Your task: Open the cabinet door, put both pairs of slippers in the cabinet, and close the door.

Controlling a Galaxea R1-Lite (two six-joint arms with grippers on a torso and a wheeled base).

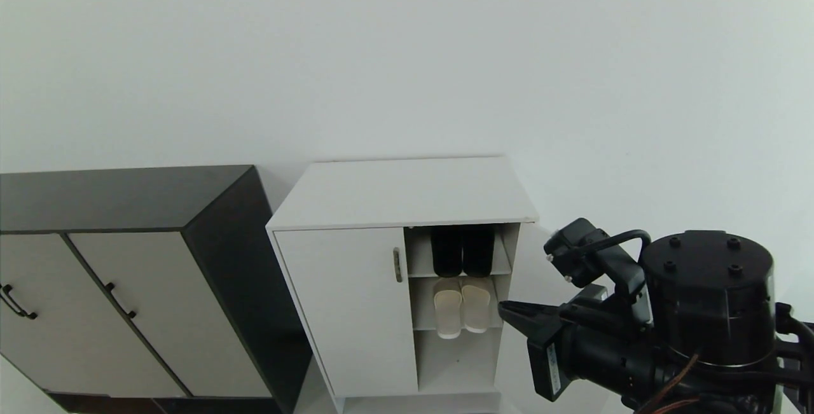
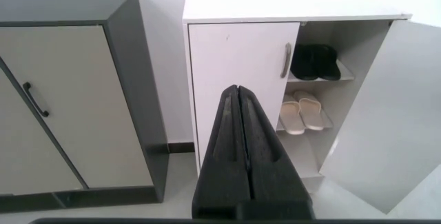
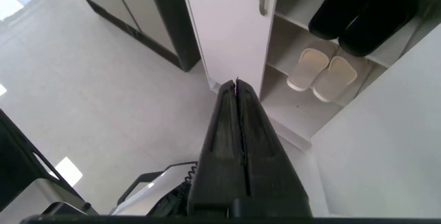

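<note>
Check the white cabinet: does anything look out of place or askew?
Only small things. The right door stands wide open, and the beige slippers on the middle shelf seem to jut past its front edge. The black slippers sit neatly above.

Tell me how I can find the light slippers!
Find the white cabinet standing beside the dark cabinet; its right side is open. On the middle shelf sits the cream pair of slippers. The black pair just above is dark, these are pale.
</note>
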